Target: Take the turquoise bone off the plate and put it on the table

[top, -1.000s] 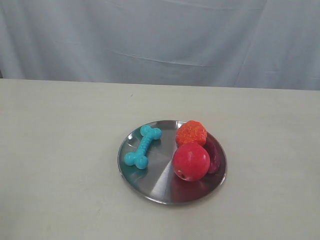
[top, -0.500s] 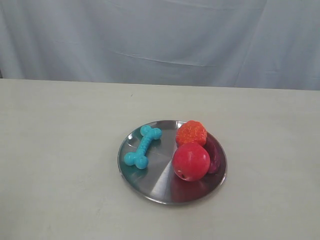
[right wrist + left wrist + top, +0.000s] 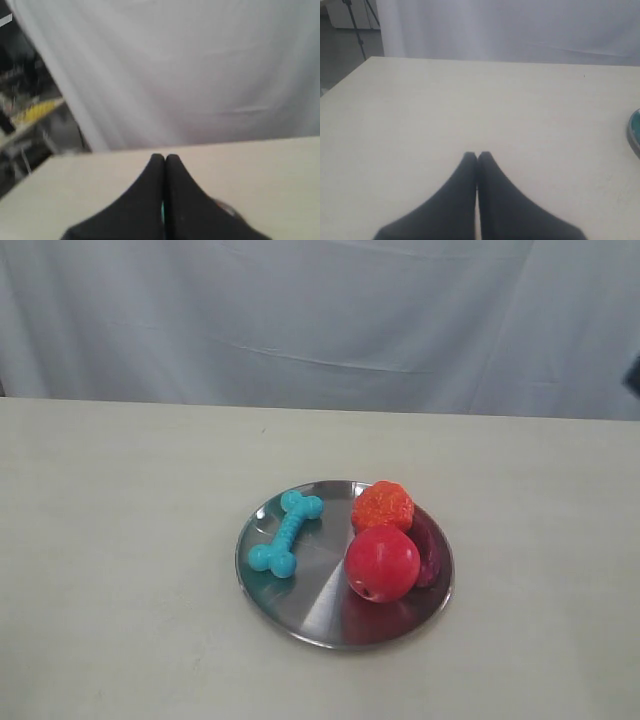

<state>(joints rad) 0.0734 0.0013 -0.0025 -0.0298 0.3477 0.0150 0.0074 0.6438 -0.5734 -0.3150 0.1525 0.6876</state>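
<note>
Newly in view: dark arm edge (image 3: 635,375). Ribbed turquoise bone (image 3: 286,532) lies on shiny round plate (image 3: 320,605), apart from left gripper (image 3: 477,155) and right gripper (image 3: 164,157), both clenched empty.

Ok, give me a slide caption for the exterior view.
Turquoise bone lies on the steel plate beside a red ball and orange toy.
</note>
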